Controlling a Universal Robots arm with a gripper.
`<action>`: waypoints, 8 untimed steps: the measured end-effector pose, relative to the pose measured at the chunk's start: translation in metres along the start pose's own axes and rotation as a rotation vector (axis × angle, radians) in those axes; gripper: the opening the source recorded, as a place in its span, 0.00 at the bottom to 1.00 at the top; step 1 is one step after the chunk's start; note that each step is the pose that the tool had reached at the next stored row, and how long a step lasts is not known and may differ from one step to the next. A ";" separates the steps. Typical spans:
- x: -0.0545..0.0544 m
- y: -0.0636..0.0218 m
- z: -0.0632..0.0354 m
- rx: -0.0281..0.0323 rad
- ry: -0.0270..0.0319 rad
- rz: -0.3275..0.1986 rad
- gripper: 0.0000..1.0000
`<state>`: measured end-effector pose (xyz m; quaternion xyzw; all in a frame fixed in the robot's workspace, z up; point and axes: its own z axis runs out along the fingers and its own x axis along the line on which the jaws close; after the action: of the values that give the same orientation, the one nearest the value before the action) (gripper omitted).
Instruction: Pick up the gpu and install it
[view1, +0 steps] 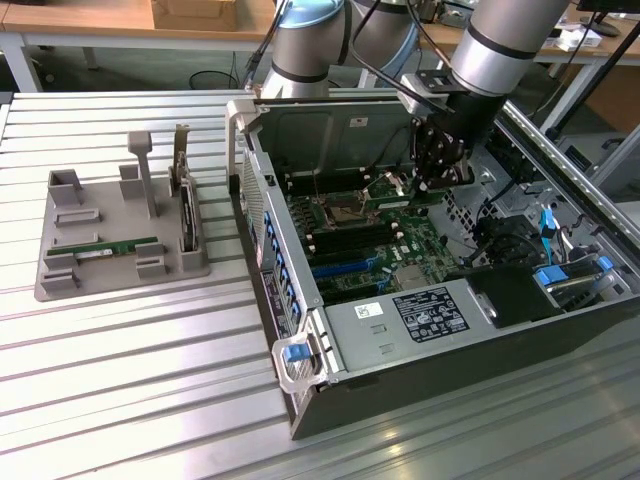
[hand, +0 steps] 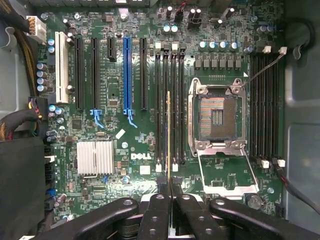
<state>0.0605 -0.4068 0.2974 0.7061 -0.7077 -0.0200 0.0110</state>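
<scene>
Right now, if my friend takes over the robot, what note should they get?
Hand: shut on a memory stick, held on edge.
Memory stick: over the motherboard inside the computer case, lined up along the black slots; I cannot tell if it is seated.
Twin stick: lying in the grey holder.
Done: pick-up. Left: install not confirmed.

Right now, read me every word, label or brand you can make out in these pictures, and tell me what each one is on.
"DELL": white print on the motherboard.
Black label on the computer case: print too small to read.
White sticker beside it: code, unreadable.
</scene>
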 end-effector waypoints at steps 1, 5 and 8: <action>0.000 0.0000 0.0006 0.0000 0.0000 0.000 0.12; 0.001 -0.0005 0.0109 0.0000 0.0001 0.000 0.12; 0.001 -0.0005 0.0119 0.0000 0.0000 0.000 0.12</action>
<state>0.0605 -0.4077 0.2855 0.7061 -0.7077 -0.0200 0.0110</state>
